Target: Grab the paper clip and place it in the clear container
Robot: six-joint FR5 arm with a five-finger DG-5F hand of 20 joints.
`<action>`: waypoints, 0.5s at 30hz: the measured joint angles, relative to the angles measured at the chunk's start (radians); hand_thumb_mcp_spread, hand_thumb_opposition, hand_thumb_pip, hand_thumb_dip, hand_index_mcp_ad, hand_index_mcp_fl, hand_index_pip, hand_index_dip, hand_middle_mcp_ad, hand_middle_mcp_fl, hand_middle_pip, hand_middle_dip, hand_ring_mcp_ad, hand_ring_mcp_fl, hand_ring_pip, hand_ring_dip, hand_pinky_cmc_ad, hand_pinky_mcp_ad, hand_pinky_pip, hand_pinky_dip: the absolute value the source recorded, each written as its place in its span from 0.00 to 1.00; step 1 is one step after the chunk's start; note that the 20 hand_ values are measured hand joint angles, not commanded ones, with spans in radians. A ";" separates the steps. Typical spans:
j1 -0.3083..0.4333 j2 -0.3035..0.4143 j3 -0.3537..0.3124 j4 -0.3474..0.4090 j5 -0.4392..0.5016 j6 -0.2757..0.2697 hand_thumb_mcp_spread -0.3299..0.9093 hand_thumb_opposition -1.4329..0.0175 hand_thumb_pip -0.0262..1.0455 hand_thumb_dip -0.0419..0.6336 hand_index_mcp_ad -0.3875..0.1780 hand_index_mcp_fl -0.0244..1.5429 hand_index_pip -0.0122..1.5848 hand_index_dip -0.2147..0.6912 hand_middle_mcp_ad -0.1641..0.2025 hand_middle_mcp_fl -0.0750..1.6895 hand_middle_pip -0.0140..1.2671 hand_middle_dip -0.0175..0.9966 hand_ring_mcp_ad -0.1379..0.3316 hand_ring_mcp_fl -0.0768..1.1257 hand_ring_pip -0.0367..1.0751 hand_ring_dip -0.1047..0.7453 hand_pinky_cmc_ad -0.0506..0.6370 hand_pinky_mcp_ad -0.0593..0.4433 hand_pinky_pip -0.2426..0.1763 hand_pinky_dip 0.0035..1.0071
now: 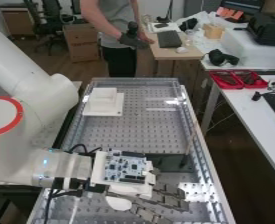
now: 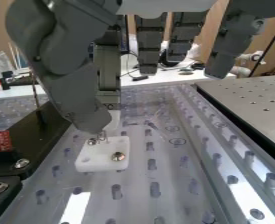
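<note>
One robot hand, can't tell if it's pinching, one paper clip by one white block, one circuit board

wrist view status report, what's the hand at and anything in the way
Hand low over white block, grip unclear. Thin wire piece, likely the paper clip, just beneath. Screw close by on block.

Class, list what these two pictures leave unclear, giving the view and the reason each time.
- Wrist view: the upper end of the small wire piece, behind the hand; whether it is held is unclear.
- Wrist view: part of the dark block, cut off by the picture's edge.
- High view: the circuit board's fine parts, too small.
- High view: the arm's base end, cut off by the edge.
</note>
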 joint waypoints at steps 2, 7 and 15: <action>0.000 0.000 -0.001 0.002 0.001 0.003 0.63 0.42 0.74 0.47 0.35 0.21 0.98 0.25 0.61 0.11 0.10 0.19 0.48 0.06 0.10 0.23 0.55 0.66 0.70 0.19; -0.001 0.002 -0.004 0.012 0.007 0.023 0.62 0.40 0.72 0.48 0.36 0.25 0.97 0.24 0.60 0.12 0.10 0.19 0.48 0.08 0.10 0.23 0.55 0.66 0.70 0.19; -0.003 0.017 -0.026 0.065 0.022 0.100 0.64 0.34 0.64 0.46 0.36 0.38 0.92 0.24 0.60 0.16 0.10 0.19 0.48 0.10 0.12 0.23 0.56 0.66 0.75 0.19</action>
